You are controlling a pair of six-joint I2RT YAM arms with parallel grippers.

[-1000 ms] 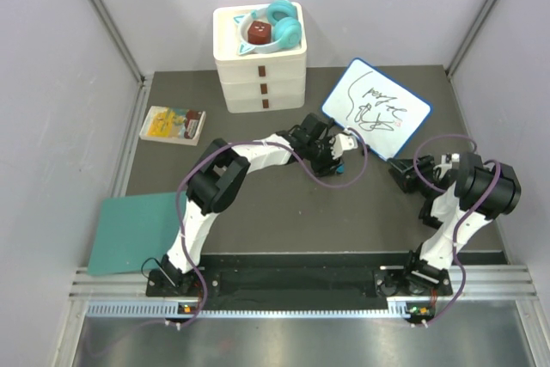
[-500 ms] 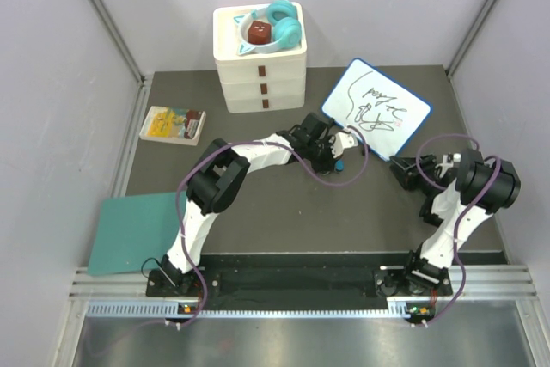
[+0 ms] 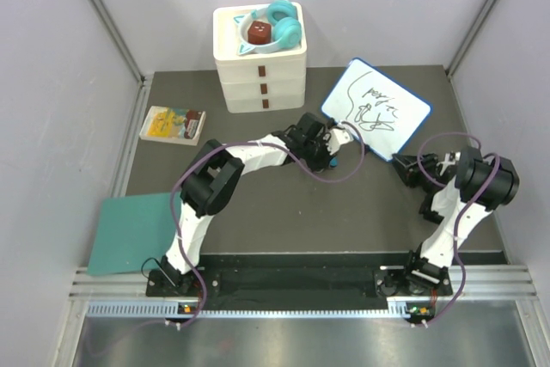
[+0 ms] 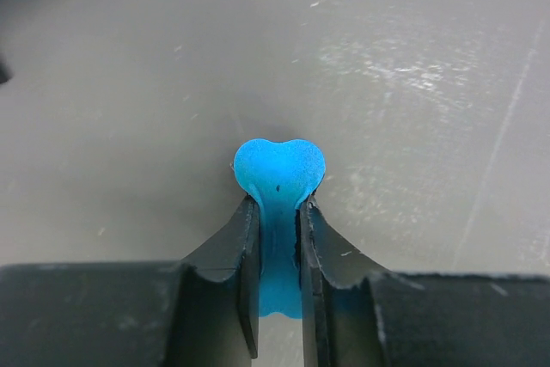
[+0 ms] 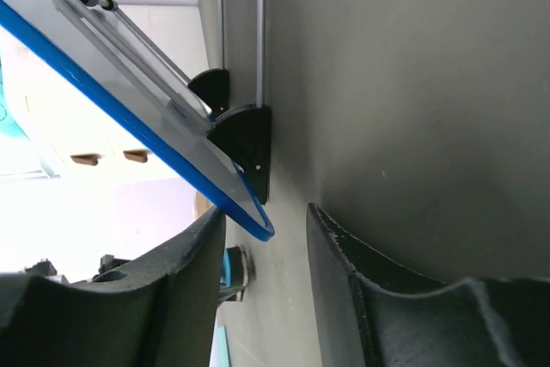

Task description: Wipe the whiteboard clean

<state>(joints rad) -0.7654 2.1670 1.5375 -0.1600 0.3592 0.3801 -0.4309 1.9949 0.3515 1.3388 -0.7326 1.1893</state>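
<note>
Bringing the wiper to the writing looks to be the step in hand. The left tool is clamped on a small blue eraser piece, whose rounded end sticks out past the fingertips above the bare bench. The whiteboard stands tilted at the far right of the bench, black scribble on its face and its lower left edge just beside that tool. To do this well, lay the blue end flat on the face and stroke across the marks with light, even pressure (a hard push could slide the board). The left arm reaches long and low toward the right. The right arm is folded, and the right tool has its jaws parted either side of the board's near corner, not visibly gripping; closing there first would steady it.
</note>
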